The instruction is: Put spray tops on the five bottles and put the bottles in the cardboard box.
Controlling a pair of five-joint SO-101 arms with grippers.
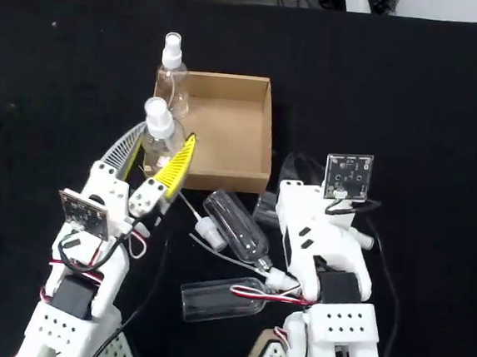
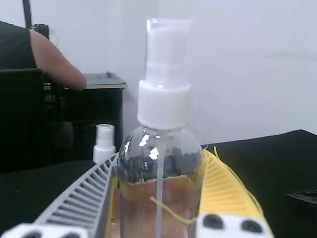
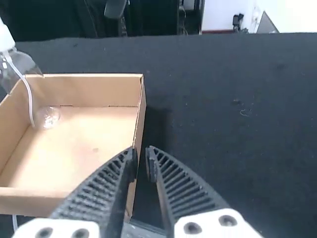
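My left gripper (image 1: 153, 159) is shut on a clear bottle (image 1: 161, 141) with a white spray top (image 1: 157, 115), held upright at the near left corner of the cardboard box (image 1: 234, 136). In the left wrist view the held bottle (image 2: 159, 168) stands between the grey and yellow fingers (image 2: 228, 196). A second topped bottle (image 1: 172, 71) stands in the box's far left corner. A capped bottle (image 1: 236, 225) and a clear bottle (image 1: 218, 299) lie on the table near a loose spray top (image 1: 279, 278). My right gripper (image 3: 141, 153) is shut and empty by the box's (image 3: 74, 148) near right corner.
Black cloth covers the table (image 1: 419, 119), with open room to the right of the box and beyond it. The right arm's body (image 1: 324, 253) sits close beside the lying bottles. Red and white cables (image 1: 262, 295) cross the lower bottle.
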